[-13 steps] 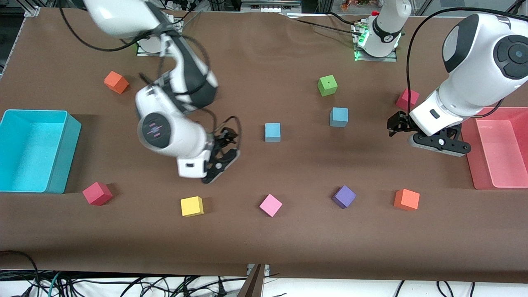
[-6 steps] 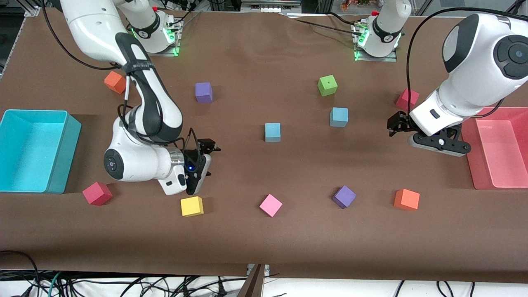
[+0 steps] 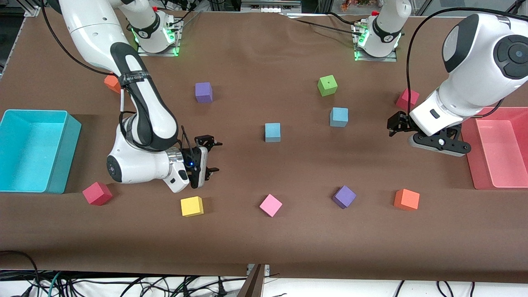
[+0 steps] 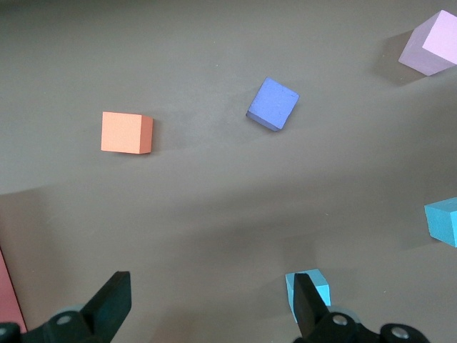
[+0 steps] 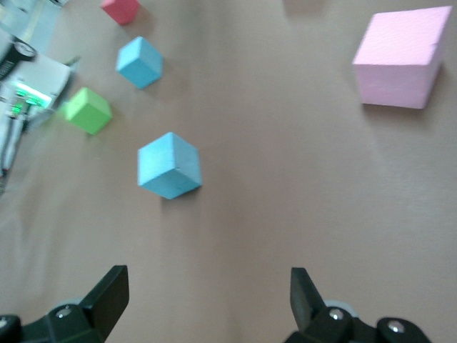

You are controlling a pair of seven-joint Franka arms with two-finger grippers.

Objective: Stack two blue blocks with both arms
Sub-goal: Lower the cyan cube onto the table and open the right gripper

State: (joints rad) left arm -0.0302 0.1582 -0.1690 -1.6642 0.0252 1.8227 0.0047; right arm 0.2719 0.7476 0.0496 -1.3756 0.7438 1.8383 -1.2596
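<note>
Two sky-blue blocks lie apart mid-table: one point(image 3: 272, 132) at the centre, the other point(image 3: 339, 116) toward the left arm's end. My right gripper point(image 3: 215, 156) is open and empty, well above bare table toward the right arm's end from the centre block point(image 5: 168, 165); its wrist view shows its open jaws point(image 5: 206, 279) and the other block point(image 5: 140, 61). My left gripper point(image 3: 391, 126) is open and empty, over the table between the second block and the pink bin. Its wrist view shows its open jaws point(image 4: 211, 282), that block point(image 4: 309, 289) beside one finger, and the centre block point(image 4: 443, 220).
A turquoise bin point(image 3: 62, 148) stands at the right arm's end, a pink bin point(image 3: 474, 165) at the left arm's end. Scattered cubes: purple point(image 3: 203, 92), green point(image 3: 327, 85), red point(image 3: 407, 99), yellow point(image 3: 192, 206), pink point(image 3: 270, 205), purple point(image 3: 344, 196), orange point(image 3: 406, 199), red point(image 3: 97, 193).
My right arm has swung down and toward its own end, uncovering the purple cube near its base; its gripper now points at the centre blue block. The left arm has not moved.
</note>
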